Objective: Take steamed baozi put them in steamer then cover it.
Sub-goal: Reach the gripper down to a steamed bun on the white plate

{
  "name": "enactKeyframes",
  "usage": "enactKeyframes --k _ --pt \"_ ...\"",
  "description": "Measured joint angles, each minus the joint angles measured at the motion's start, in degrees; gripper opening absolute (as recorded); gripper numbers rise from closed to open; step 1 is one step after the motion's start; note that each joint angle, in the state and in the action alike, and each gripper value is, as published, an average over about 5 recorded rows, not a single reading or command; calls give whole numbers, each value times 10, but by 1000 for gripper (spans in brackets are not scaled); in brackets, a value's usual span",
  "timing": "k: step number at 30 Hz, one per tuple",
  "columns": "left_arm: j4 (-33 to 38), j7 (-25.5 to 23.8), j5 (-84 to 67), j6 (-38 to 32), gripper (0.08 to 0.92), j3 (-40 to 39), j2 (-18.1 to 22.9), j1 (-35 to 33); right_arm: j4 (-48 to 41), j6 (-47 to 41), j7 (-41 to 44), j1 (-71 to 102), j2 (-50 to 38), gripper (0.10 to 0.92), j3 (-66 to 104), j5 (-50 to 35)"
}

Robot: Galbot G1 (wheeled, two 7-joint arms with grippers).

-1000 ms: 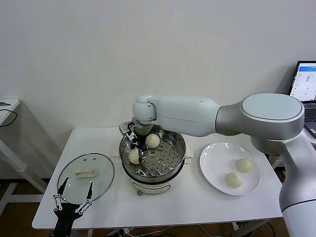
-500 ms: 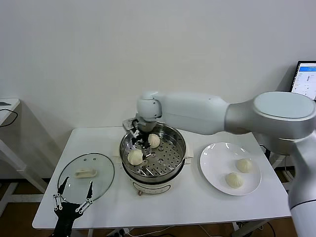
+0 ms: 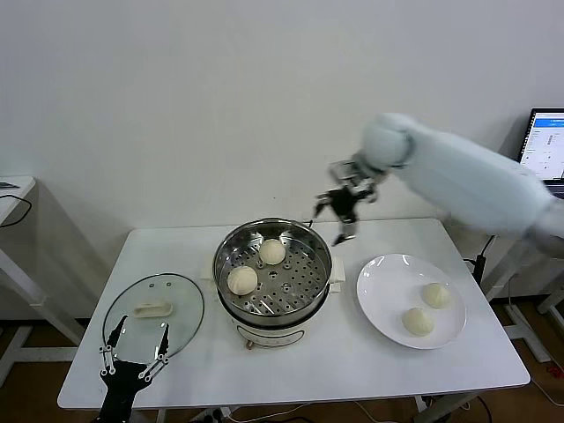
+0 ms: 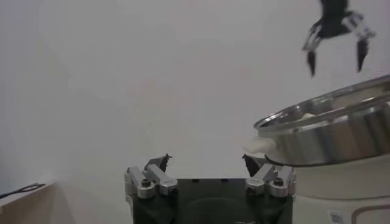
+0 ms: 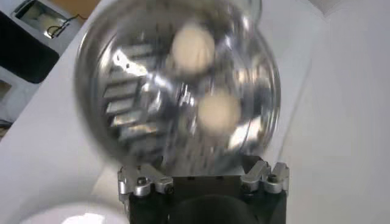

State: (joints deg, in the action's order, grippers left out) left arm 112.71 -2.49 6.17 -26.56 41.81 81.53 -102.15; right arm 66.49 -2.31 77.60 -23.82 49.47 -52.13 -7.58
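The steamer (image 3: 273,273) is a round, shiny steel pot on a white base with white side handles, standing near the middle of the white table (image 3: 352,370). Its holed tray carries two buns: one bun (image 3: 272,251) toward the back and another bun (image 3: 241,280) nearer the front left, a little apart from each other. Both are small, round and cream-white. In the right wrist view the pot (image 5: 177,91) appears from above, blurred, with the two pale buns (image 5: 192,47) inside it.

To the right of the pot lies a flat white plate (image 3: 379,291) holding two more buns, one (image 3: 435,294) farther back and one (image 3: 418,321) nearer the front edge.

The right gripper (image 3: 339,216) hangs in the air above and just behind the pot's right rim, clear of the pot and of every bun. Its fingers are spread apart and hold nothing; the left wrist view shows the same gripper (image 4: 335,52) high over the pot's rim (image 4: 329,119) with its fingertips parted.

The glass lid (image 3: 154,315) with a metal rim and a white oblong handle lies flat on the table left of the pot. The left gripper (image 3: 134,361) is raised in the air at the table's front left edge, just at the lid's near rim, its fingers spread wide and empty.
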Motion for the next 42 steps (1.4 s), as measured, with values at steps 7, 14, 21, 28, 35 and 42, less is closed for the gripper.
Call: enactKeyframes --k 7,14,21,28,35,42 --pt "1 0 1 0 823 1 1 -2 -19 42 29 76 -74 823 46 42" --pt "0 0 2 0 823 2 1 -4 -10 56 23 146 -114 823 54 76" --pt "0 0 2 -1 823 2 2 -5 -8 55 -11 191 -126 823 50 99" --pt "2 0 3 -1 823 6 3 -7 -13 50 -40 223 -123 823 45 116" --pt "2 0 3 -2 823 9 3 -8 -16 44 -66 240 -117 823 42 123" --pt "2 0 3 -2 823 11 4 -8 -11 39 -76 248 -118 764 39 128"
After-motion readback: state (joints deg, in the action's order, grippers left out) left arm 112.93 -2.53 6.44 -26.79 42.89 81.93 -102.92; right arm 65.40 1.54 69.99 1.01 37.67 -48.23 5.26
